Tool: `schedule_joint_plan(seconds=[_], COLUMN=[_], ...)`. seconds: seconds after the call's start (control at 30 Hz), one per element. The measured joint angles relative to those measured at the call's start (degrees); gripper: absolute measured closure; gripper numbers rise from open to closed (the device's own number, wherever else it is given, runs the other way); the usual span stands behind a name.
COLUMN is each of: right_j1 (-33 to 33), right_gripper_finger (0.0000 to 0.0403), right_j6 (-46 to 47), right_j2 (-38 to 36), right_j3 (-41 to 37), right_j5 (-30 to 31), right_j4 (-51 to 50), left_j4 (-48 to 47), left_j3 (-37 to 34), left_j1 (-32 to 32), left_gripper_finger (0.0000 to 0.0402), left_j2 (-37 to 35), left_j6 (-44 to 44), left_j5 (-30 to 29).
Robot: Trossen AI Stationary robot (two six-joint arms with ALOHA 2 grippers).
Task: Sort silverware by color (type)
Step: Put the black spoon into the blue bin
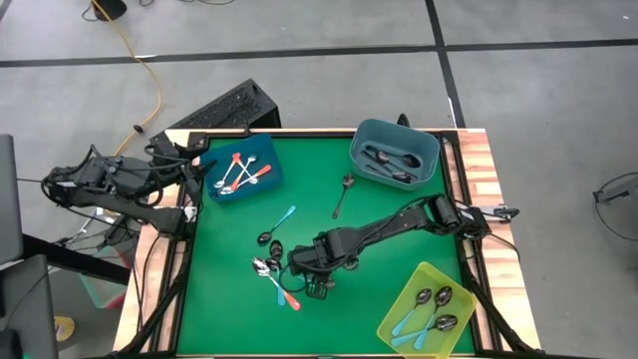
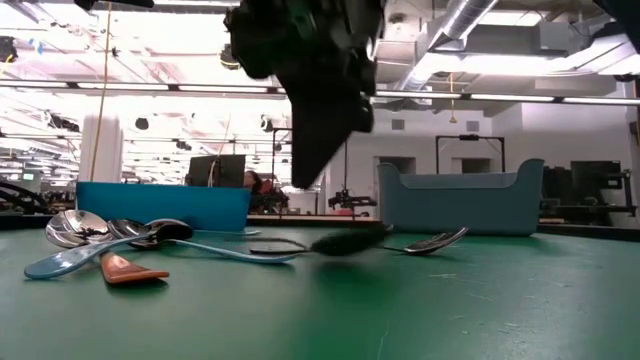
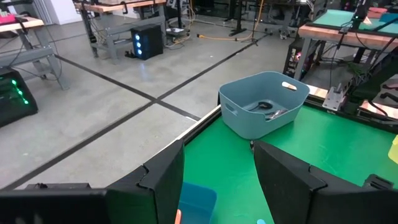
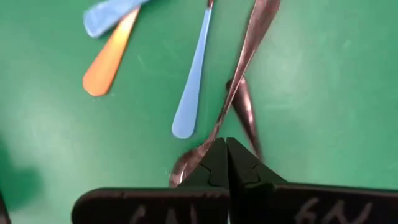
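- The left gripper (image 1: pixel 195 178) waited at the left edge of the green worktop (image 1: pixel 399 249), beside the blue bin (image 1: pixel 242 166); its jaws stood partly open with nothing between them.
- The blue bin, a shallow rectangular plastic tray, held orange-red-handled spoons (image 1: pixel 237 175).
- A loose cluster of spoons (image 1: pixel 274 267) lay near the worktop's middle: shiny metal bowls, flat handles in light blue, orange-red and dark metal.
- The right gripper (image 1: pixel 317 288) hovered just beside that cluster, jaws pressed shut; in the right wrist view a dark metal spoon handle (image 4: pixel 245 59) ran up to the jaw tips, pinched or only touched I cannot tell.
- No readable writing showed.
- One dark spoon (image 1: pixel 343 195) lay alone near the grey-blue tub (image 1: pixel 395 155), which held dark spoons.
- The yellow-green translucent tray (image 1: pixel 429 309) held light-blue-handled spoons.
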Motion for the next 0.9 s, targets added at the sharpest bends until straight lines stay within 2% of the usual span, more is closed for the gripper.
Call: schedule_joint_plan(seconds=[0.33, 0.47, 0.73, 0.9], right_j1=[-5.12, -7.25, -7.09, -4.60], right_gripper_finger=[0.0402, 0.0397, 0.0319, 0.0270], right_j6=[-7.64, -8.09, -7.74, -11.75], right_j2=[-0.20, -0.20, 0.39, 2.12], right_j3=[9.61, 11.16, 11.18, 11.05], right_j5=[0.09, 0.58, -0.53, -0.52], right_j4=[-7.86, -8.61, -6.71, -11.52], left_j4=[0.00, 0.00, -0.01, -0.99], left_j3=[0.00, 0.00, 0.00, 0.00], left_j1=[-0.02, -0.02, -0.01, -0.02], left_gripper_finger=[0.0223, 0.0223, 0.0223, 0.0223], left_j2=[0.00, 0.00, 0.00, 0.00], left_j6=[0.49, 0.28, -0.04, -0.36], left_j5=[0.00, 0.35, 0.44, 2.13])
